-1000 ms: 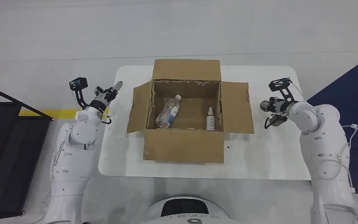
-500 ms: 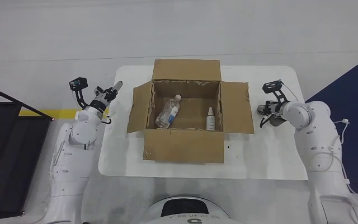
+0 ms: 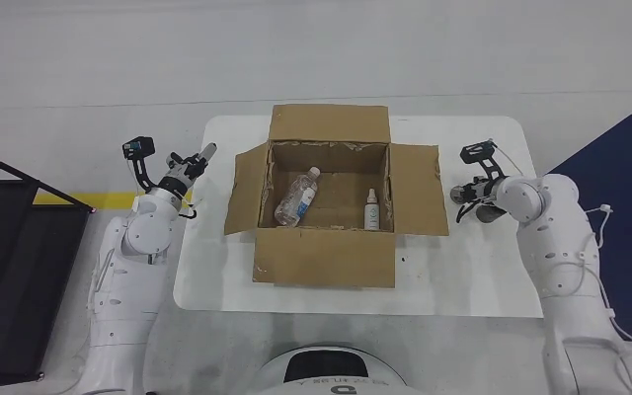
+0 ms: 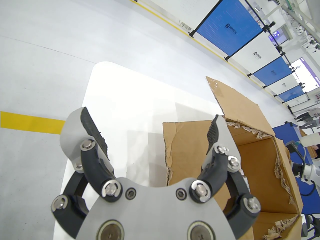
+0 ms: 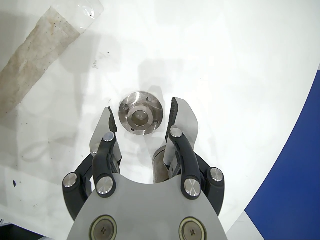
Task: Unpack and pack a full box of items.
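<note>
An open cardboard box [image 3: 326, 252] stands mid-table with its flaps folded out. Inside lie a clear water bottle [image 3: 297, 196] and a small white spray bottle [image 3: 371, 209]. My right gripper [image 3: 469, 190] hovers over the table just right of the box's right flap. In the right wrist view this gripper [image 5: 141, 104] is open, its fingers on either side of a round metal flange [image 5: 140, 116] that lies flat on the table. My left gripper [image 3: 193, 163] is open and empty at the table's left edge, and the left wrist view shows it [image 4: 152, 126] pointing toward the box's left flap [image 4: 185, 151].
The white table [image 3: 474, 276] has bare room in front of the box and on both sides. A strip of used clear tape [image 5: 37, 51] lies on the table near the flange. A metal cylinder [image 5: 158, 163] sits under my right gripper's finger.
My right gripper has shifted a little left, closer to the box's right flap. The left arm and the box contents have not moved.
</note>
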Tool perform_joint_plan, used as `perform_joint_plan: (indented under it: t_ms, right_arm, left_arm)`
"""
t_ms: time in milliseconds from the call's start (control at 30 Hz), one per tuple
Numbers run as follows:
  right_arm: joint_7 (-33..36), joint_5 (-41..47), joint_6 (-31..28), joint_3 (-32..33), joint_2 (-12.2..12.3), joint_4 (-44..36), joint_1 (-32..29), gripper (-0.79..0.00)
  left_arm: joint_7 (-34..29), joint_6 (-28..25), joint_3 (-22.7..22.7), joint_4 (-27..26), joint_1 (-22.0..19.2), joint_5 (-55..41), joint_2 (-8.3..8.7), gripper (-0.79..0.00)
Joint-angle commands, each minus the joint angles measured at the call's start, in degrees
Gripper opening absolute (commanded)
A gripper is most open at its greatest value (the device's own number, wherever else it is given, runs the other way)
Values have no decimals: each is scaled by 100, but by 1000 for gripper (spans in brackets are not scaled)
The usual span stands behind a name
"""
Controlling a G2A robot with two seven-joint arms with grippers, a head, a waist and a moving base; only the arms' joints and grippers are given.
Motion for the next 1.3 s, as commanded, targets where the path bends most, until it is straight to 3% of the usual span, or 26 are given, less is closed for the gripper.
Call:
perform_joint_plan:
  t_ms: [0, 100, 200, 400, 533, 700, 800, 933, 1067, 1167, 1267]
  right_arm:
    - [-99, 40, 83, 85, 14, -94, -38, -299]
    - [-538, 399, 245, 540, 63, -523, -288, -203]
    - [-940, 879, 226, 1083, 114, -1345, -773, -31]
    - [-1614, 1726, -200, 1771, 141, -3228, -1870, -31]
    - [-1595, 1998, -1015, 1686, 164, -4239, -2188, -40]
    - [-1095, 1864, -1400, 883, 178, -4944, -1938, -62]
    - [-704, 1728, -1404, 202, 163, -4928, -1487, -99]
    - [-239, 1560, -1309, -882, 78, -4468, -635, -154]
    - [90, 1334, -1011, -1927, -82, -3763, 236, -145]
    - [470, 1207, -982, -2574, -199, -3329, 730, -83]
    - [913, 1129, -951, -3046, -291, -3016, 1058, -117]
  left_arm:
    - [0, 0, 0, 0, 0, 0, 0, 0]
    - [0, 0, 0, 0, 0, 0, 0, 0]
    - [0, 0, 0, 0, 0, 0, 0, 0]
    - [0, 0, 0, 0, 0, 0, 0, 0]
    - [0, 0, 0, 0, 0, 0, 0, 0]
    - [0, 0, 0, 0, 0, 0, 0, 0]
    - [0, 0, 0, 0, 0, 0, 0, 0]
    - [0, 0, 0, 0, 0, 0, 0, 0]
    - [0, 0, 0, 0, 0, 0, 0, 0]
    - [0, 0, 0, 0, 0, 0, 0, 0]
    - [0, 0, 0, 0, 0, 0, 0, 0]
